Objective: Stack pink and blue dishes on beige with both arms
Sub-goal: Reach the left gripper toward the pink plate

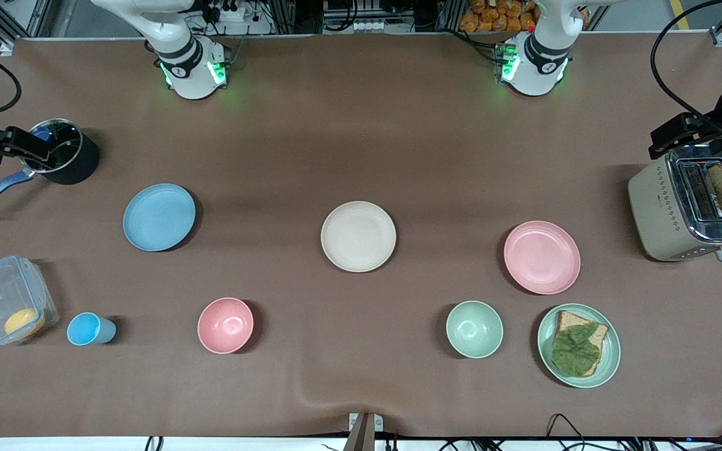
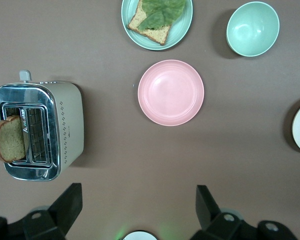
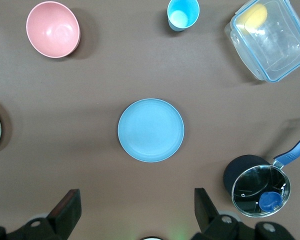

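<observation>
Three equal flat plates lie in a row across the table. The beige plate (image 1: 358, 236) is in the middle. The blue plate (image 1: 159, 217) (image 3: 150, 130) lies toward the right arm's end and the pink plate (image 1: 542, 257) (image 2: 171, 92) toward the left arm's end. All three are bare and apart. My left gripper (image 2: 138, 192) (image 1: 665, 141) hangs high over the table between its base and the pink plate, open and empty. My right gripper (image 3: 136, 195) (image 1: 35, 151) hangs just as high between its base and the blue plate, also open and empty.
Nearer the camera stand a pink bowl (image 1: 225, 325), a green bowl (image 1: 474, 329), a green plate with bread and leaf (image 1: 579, 345), a blue cup (image 1: 88, 329) and a clear container (image 1: 9, 299). A lidded pot (image 1: 63, 153) and a toaster (image 1: 687, 207) sit at the table's ends.
</observation>
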`<state>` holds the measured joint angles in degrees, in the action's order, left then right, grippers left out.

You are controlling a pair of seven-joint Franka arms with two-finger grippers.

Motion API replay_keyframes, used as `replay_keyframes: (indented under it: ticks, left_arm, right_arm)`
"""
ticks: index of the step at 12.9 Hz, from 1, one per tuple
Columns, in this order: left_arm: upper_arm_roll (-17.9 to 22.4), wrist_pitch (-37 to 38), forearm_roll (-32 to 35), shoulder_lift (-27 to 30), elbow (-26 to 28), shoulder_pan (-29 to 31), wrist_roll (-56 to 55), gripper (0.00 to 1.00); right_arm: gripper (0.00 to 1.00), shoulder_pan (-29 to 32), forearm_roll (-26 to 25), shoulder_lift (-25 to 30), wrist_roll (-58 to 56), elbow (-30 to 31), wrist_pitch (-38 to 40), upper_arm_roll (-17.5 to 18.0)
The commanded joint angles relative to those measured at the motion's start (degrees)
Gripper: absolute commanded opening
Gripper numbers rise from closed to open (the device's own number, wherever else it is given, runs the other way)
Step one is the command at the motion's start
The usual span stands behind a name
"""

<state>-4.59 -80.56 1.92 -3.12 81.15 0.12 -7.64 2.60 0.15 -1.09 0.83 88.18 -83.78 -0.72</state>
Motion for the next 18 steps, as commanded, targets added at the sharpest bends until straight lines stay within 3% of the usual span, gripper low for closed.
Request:
replay_keyframes:
  ticks: [1,6,9,15,18]
  left_arm:
    - [-0.1,1.2,-0.6,-0.1,-0.9,0.3,1.3,1.00]
    - [0.1,0.4,0.2,-0.7,-0.8,0.2,1.3,1.00]
    - [0.0,-4.4,0.3,-0.6,2.6,0.7,1.1,1.00]
    - [0.0,-29.0,0.8,1.1,26.3,3.0,1.4,1.00]
    - [0.1,-47.8,0.8,-2.3,38.8,3.5,1.5,1.00]
  right_arm:
    - [1.00,0.0,0.8,1.3,0.1,1.0,0.3,0.0]
    - [1.00,-0.1,0.8,1.3,0.1,1.0,0.3,0.0]
    - [1.00,0.0,0.8,1.3,0.1,1.0,0.3,0.0]
    - [1.00,0.1,0.8,1.3,0.1,1.0,0.3,0.0]
    - [1.00,0.0,0.8,1.3,0.1,1.0,0.6,0.0]
